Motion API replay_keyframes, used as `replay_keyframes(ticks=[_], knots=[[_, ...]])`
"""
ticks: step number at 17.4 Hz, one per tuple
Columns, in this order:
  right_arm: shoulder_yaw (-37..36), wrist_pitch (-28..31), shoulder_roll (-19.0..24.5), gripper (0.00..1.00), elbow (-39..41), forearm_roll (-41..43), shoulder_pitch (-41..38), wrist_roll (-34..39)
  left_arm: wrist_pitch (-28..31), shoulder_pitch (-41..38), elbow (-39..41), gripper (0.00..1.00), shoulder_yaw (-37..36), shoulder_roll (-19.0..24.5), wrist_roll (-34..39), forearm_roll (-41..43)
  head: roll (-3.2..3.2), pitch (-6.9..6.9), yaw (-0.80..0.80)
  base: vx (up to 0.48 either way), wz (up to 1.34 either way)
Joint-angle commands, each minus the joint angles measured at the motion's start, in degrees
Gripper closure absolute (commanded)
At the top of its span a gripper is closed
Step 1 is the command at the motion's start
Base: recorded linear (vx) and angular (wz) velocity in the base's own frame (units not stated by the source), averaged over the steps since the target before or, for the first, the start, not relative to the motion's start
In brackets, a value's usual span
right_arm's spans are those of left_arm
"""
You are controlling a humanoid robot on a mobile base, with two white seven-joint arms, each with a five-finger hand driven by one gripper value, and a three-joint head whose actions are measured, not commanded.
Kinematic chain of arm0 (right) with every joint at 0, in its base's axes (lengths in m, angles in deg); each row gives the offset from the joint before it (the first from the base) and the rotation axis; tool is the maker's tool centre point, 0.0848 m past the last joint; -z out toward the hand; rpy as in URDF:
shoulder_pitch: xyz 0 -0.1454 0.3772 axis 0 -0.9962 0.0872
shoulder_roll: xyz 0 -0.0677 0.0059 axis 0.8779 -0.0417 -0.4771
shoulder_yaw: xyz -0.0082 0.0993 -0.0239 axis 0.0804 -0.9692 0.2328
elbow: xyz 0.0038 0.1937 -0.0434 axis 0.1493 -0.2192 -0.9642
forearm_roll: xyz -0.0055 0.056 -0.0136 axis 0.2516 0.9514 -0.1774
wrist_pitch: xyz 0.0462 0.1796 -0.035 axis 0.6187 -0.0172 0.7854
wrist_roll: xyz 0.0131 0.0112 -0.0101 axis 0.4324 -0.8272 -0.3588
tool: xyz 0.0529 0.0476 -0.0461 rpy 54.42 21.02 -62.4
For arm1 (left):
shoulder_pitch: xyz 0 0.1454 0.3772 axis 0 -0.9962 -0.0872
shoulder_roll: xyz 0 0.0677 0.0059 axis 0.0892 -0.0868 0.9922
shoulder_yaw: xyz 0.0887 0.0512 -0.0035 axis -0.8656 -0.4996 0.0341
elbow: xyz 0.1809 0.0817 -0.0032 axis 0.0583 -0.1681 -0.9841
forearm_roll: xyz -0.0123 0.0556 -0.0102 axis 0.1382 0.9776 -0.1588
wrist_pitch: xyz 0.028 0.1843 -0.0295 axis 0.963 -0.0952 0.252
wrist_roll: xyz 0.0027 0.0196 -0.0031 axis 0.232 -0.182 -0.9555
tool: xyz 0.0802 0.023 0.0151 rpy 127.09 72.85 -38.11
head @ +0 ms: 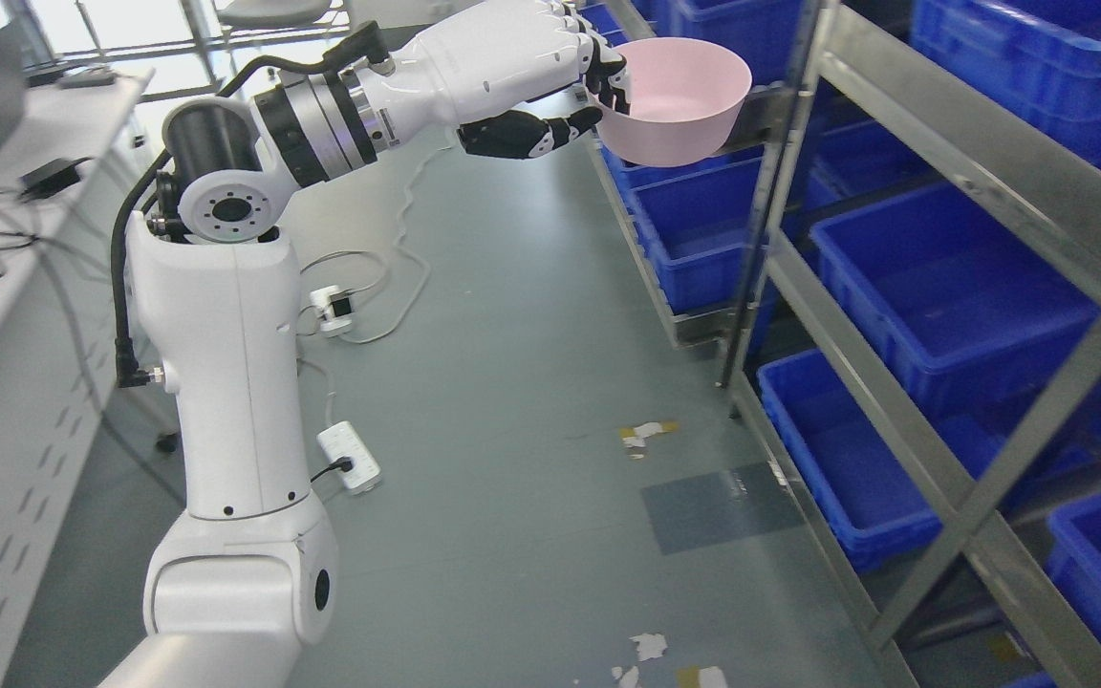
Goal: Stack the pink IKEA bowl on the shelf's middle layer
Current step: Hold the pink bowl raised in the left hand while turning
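Left robot hand (550, 81) pinches the pink bowl's (680, 105) rim beside the shelf (895, 124).

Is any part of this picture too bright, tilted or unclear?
Head view: the windows at top left are washed out to white; the whole scene is tilted, so the shelf posts lean; the left hand and pink bowl look sharp; the bowl's inside is evenly lit, without glare.

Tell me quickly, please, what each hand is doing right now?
Left hand: closed on the pink bowl, held beside the shelf.
Right hand: not in view.
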Motion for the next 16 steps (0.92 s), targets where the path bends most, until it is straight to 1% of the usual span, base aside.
replay_keyframes(ticks=[1,10,16], knots=[[0.00,-0.02,-1.00,0.00,1.00,0.00,-0.18,-0.32,-0.03,0.02,-0.10,0.97,0.81,1.00,-0.03,-0.05,0.00,0.00,0.00,0.169,-1.22],[0.00,-0.02,-1.00,0.00,1.00,0.00,-0.18,-0.32,-0.03,0.10,-0.19,0.97,1.33,1.00,-0.03,0.04,0.00,0.00,0.00,0.108,-1.27],[0.00,-0.02,-1.00,0.00,1.00,0.00,-0.27,-0.32,-0.03,-0.07,-0.54,0.97,2.48,1.00,-0.11,0.04,0.00,0.00,0.00,0.101,-0.92]])
